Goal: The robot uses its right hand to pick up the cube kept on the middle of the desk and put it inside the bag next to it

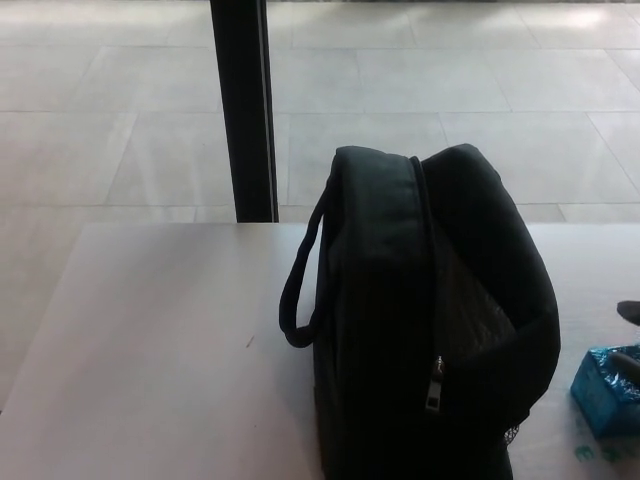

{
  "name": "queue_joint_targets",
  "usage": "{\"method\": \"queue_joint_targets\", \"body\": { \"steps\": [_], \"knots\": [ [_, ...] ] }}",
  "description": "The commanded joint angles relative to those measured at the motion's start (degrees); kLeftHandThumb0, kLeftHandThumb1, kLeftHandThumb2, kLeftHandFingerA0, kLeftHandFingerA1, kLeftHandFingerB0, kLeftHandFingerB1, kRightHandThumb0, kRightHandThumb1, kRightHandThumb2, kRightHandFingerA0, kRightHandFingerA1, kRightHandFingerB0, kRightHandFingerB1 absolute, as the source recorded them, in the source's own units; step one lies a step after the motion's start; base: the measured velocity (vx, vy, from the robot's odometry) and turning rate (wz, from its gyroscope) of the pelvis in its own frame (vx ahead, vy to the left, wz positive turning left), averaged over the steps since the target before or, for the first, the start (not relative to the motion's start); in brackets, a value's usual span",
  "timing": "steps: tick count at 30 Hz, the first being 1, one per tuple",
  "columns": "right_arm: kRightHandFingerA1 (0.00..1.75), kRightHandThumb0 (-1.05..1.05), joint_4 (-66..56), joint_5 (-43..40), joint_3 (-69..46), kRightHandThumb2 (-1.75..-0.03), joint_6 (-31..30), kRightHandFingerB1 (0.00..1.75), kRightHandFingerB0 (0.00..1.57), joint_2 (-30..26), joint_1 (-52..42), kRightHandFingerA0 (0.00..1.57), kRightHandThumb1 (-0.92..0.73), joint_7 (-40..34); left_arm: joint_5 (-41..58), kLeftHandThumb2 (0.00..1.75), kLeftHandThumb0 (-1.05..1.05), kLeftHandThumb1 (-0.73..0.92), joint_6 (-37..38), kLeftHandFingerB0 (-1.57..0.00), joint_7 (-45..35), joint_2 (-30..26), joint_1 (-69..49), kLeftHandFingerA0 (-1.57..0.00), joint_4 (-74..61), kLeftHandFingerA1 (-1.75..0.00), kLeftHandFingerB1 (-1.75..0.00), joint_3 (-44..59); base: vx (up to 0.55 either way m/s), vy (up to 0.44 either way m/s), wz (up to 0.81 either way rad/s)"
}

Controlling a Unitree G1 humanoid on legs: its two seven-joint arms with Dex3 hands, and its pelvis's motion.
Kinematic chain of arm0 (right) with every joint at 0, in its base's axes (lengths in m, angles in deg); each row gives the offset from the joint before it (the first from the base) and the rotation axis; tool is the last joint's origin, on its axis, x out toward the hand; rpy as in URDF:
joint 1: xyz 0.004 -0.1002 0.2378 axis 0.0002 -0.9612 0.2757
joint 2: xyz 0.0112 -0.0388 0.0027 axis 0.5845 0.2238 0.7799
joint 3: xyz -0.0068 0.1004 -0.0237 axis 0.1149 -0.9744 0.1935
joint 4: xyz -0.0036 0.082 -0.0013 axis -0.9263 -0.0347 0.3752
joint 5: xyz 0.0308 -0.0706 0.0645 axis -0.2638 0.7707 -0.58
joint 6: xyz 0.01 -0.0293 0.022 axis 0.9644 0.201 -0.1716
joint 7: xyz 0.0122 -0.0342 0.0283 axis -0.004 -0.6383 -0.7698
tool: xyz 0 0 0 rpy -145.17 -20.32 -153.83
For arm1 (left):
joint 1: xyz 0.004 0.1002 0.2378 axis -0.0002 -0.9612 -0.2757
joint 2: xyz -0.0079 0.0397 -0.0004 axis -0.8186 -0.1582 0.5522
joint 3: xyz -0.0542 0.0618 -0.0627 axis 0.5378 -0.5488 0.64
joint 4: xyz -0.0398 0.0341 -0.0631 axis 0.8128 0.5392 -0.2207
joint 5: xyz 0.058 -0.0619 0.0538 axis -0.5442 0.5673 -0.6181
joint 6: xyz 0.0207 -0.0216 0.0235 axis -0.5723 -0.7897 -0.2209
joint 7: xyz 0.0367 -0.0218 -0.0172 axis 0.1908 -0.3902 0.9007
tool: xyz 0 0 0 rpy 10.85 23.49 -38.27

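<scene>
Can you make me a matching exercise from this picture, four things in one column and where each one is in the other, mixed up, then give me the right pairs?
Things:
1. bag
2. cube
3. pillar
4. right hand

Places:
A. standing on the floor beyond the desk's far edge
B. at the picture's right edge, just above the cube
C. upright on the desk, near the middle, handle facing left
D. on the desk, right of the bag, partly cut off by the frame

Pairs: 1-C, 2-D, 3-A, 4-B
</scene>
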Motion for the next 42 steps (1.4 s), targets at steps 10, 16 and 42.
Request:
{"method": "queue_joint_targets", "body": {
  "steps": [10,16,42],
  "knots": [
    [0.08,-0.97,-1.62,0.76,0.84,-0.96,1.18,0.0,0.0,2.7,-1.68,0.0,-0.52,8.68,-0.45,0.6,-0.51,0.65,-1.09,-0.38,0.22,-1.5,0.35,-0.34,-0.38,-0.53,-0.43,-0.74,0.0,0.0,0.0],
    [0.08,-0.89,0.38,-2.17,-1.57,-0.86,1.63,0.0,0.0,3.9,-0.9,0.0,-0.52,12.63,-0.86,0.86,-0.61,0.48,0.26,-0.31,-0.28,-1.88,0.58,-0.29,0.21,-0.58,-0.53,-1.39,0.0,0.0,0.0],
    [0.86,-0.26,-3.79,24.75,21.71,-0.64,-5.47,0.19,0.08,-0.18,2.12,0.86,-0.49,9.71,-0.81,0.85,-0.59,0.47,-1.38,-0.26,-0.33,-2.15,2.7,-0.27,0.58,-0.57,-0.51,-1.71,0.0,0.0,0.0]
  ]
}}
